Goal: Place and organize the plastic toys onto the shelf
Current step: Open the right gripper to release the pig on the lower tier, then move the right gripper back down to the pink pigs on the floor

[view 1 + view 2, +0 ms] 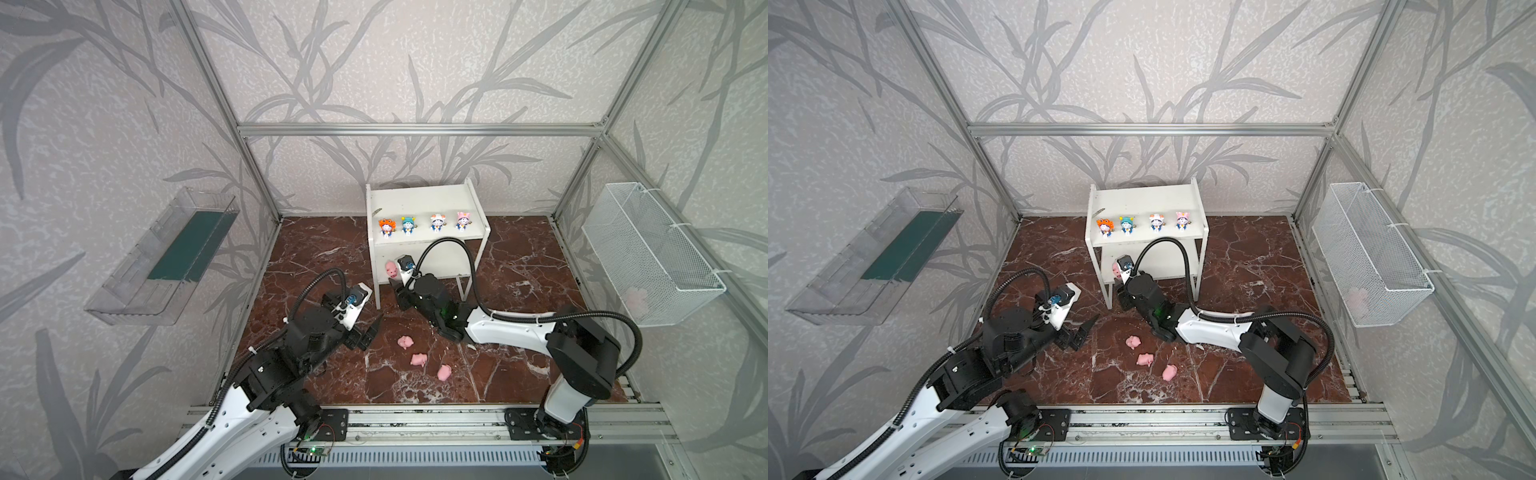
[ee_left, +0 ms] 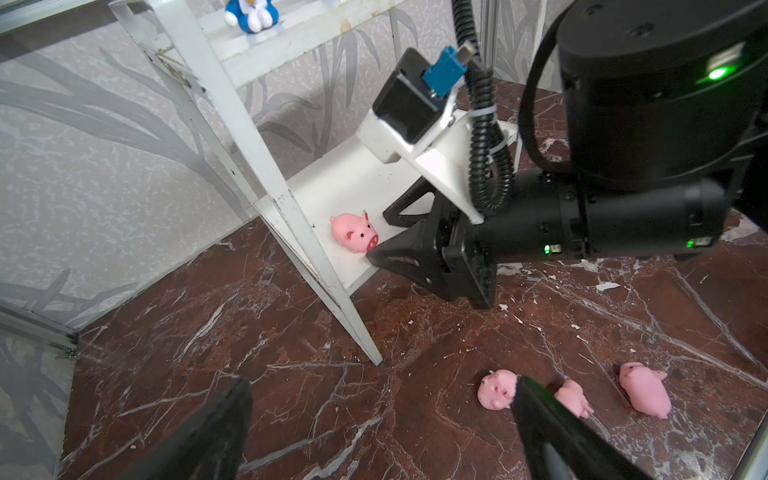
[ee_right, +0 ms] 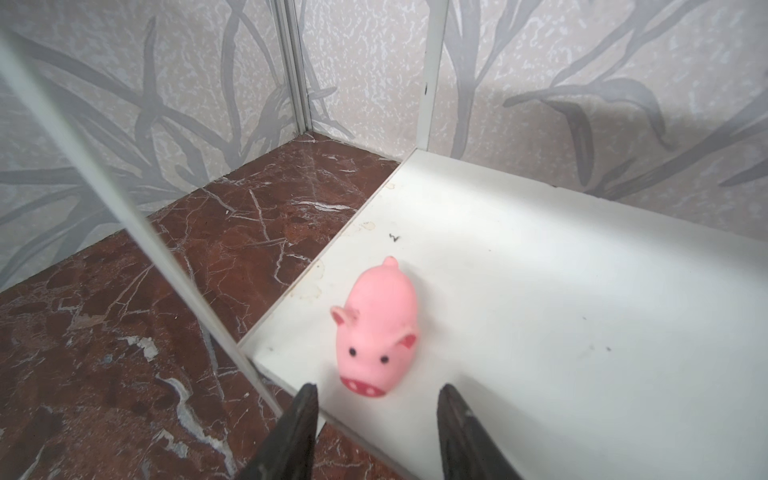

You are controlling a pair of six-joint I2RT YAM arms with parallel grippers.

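A small white two-tier shelf point(image 1: 419, 203) stands at the back of a marbled floor point(image 1: 332, 257). On the shelf's upper board four white-and-blue figurines stand in a row facing forward. Their headgear is orange point(image 1: 386, 227), teal point(image 1: 408, 225), white point(image 1: 436, 222) and pink point(image 1: 461, 221).

On the shelf's lower board, at the front corner nearer the left arm, a pink pig point(image 3: 376, 332) stands upright. Its body runs front to back on the board, with the snout toward the front edge. The right gripper point(image 3: 379, 395) sits at that edge, right in front of the snout. Its jaws are apart on either side and grip nothing, so the pig stands free.

Three more pigs lie on the floor in front of the shelf, in a loose diagonal line leading away from it. They are the nearest pig point(image 1: 405, 342), the middle pig point(image 1: 419, 359) and the farthest pig point(image 1: 444, 372). They look tipped over rather than standing.

The left gripper point(image 1: 372, 329) hovers high in front of the shelf's front leg on that same side, jaws spread wide and empty. The nearest pig lies on the floor well below its tips, on the side toward the right arm. The lower board beside the standing pig is bare.
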